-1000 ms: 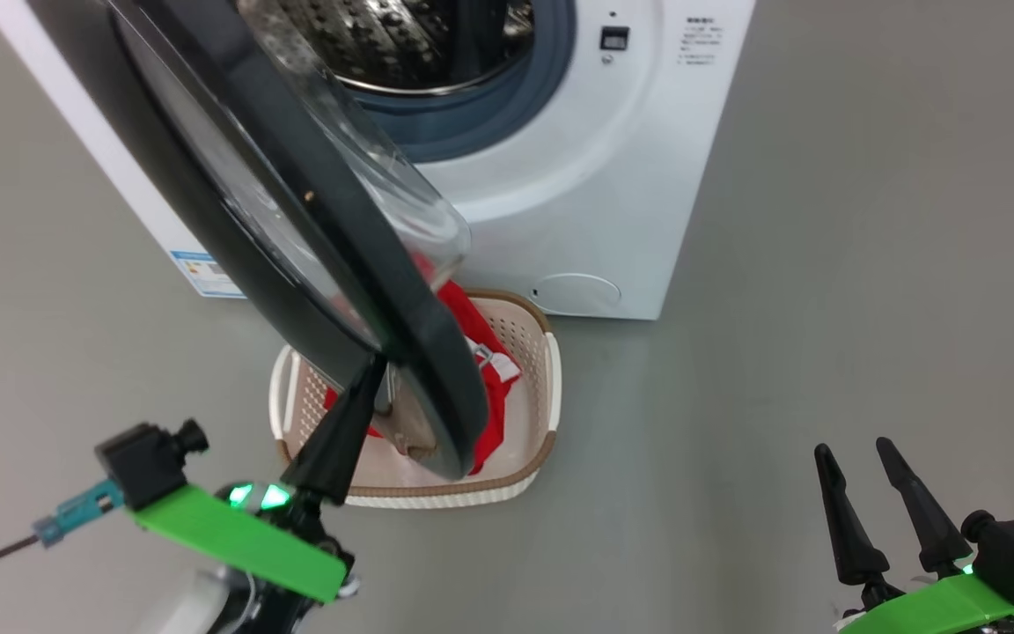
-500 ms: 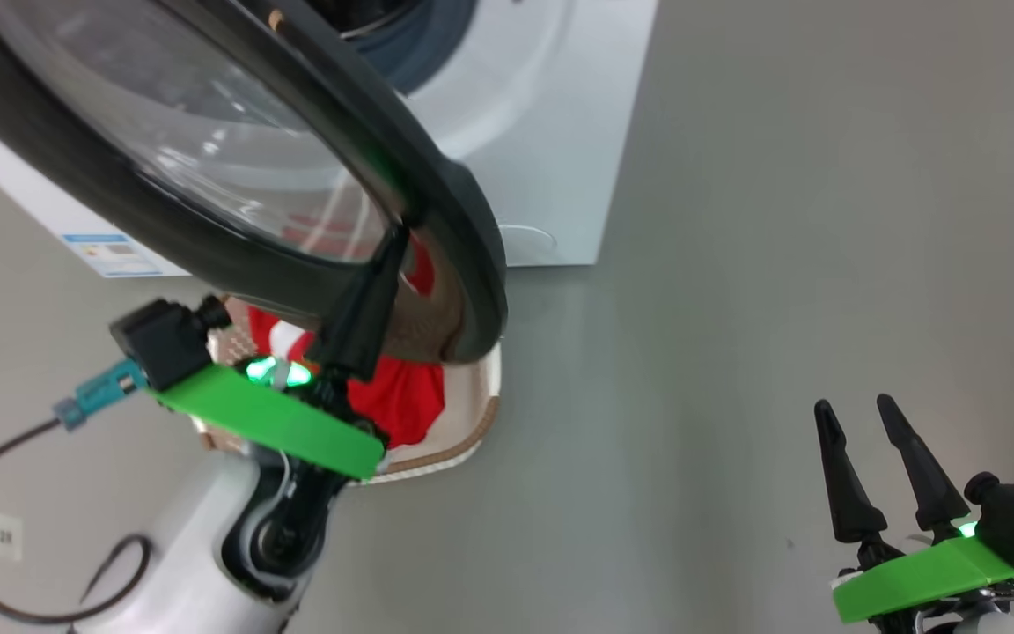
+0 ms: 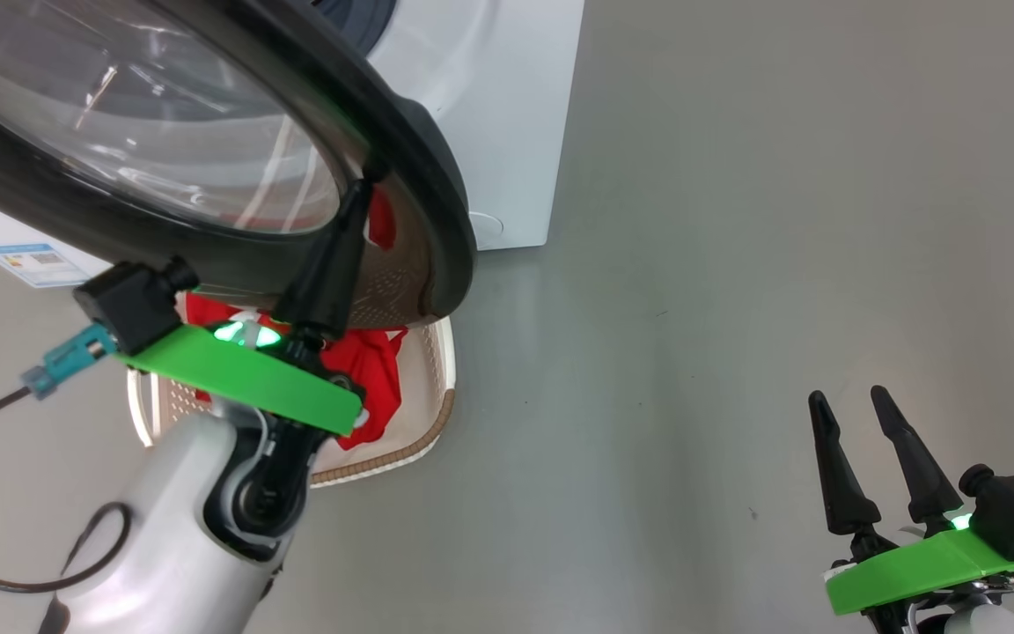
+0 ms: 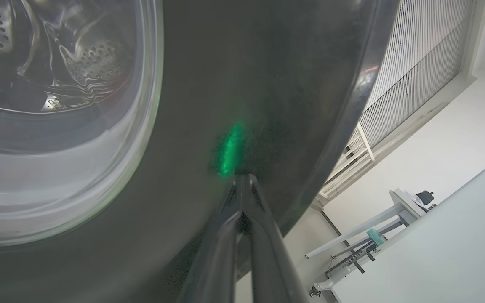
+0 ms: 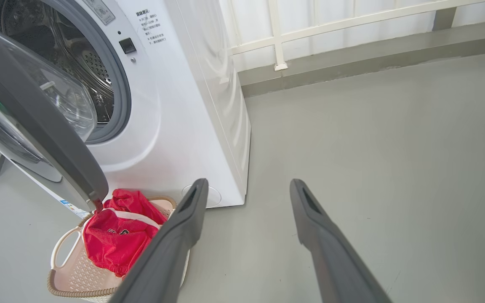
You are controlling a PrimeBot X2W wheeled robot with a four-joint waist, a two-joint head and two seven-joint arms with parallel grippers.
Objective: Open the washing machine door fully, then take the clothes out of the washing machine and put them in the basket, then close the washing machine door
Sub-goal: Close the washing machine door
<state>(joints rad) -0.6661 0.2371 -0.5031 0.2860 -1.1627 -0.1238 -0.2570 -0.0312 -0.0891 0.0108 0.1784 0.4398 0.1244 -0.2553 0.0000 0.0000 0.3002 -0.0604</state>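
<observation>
The left claw (image 3: pixel 356 195), its two fingers pressed together, has its tip against the glossy black rim of the washing machine door (image 3: pixel 437 229), near the door's lower edge. The door is round with a clear bulging glass window, and it stands partly open from the one white boxy washing machine (image 5: pixel 175 105). Below the door sits one cream perforated basket (image 5: pixel 76 273) with a brown woven rim. Soft red clothes (image 5: pixel 116 240) with white trim lie inside; how many pieces, I cannot tell. The right claw (image 3: pixel 847 398) is spread and empty, well apart, over the grey floor (image 3: pixel 692 264).
</observation>
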